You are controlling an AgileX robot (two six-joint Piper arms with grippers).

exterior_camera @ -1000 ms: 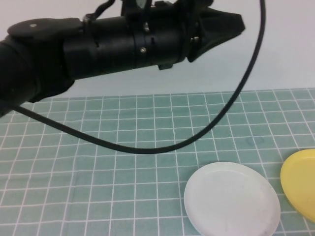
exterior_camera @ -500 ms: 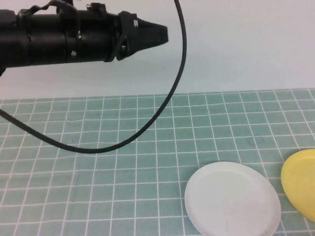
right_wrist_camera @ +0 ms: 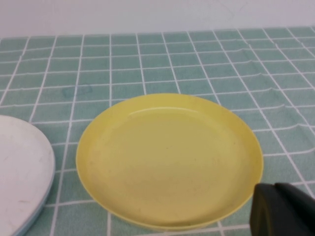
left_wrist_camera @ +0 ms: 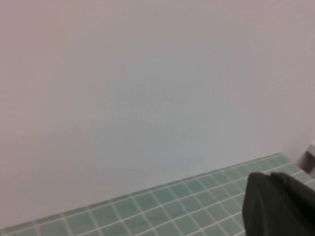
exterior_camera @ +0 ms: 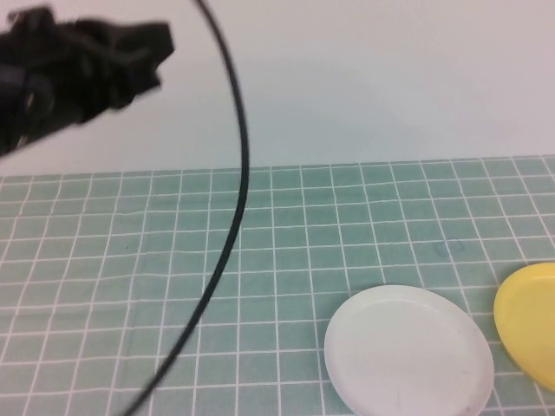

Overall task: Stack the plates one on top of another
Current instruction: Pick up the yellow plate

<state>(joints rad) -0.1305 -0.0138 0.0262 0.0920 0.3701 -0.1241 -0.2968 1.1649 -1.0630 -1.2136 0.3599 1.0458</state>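
A white plate lies on the green grid mat near the front right. In the right wrist view a thin light blue rim shows under the white plate's edge. The yellow plate lies just right of it, apart from it, and fills the middle of the right wrist view. My right gripper is shut and empty, held well above the table, short of the yellow plate. My left gripper is raised at the far left, away from the plates, shut and empty.
A black cable hangs in a loop from the left arm across the left middle of the green grid mat. A plain white wall closes the far side of the table.
My left arm has swung leftward across the top of the high view, and its cable has swung left with it. The plates have not moved.
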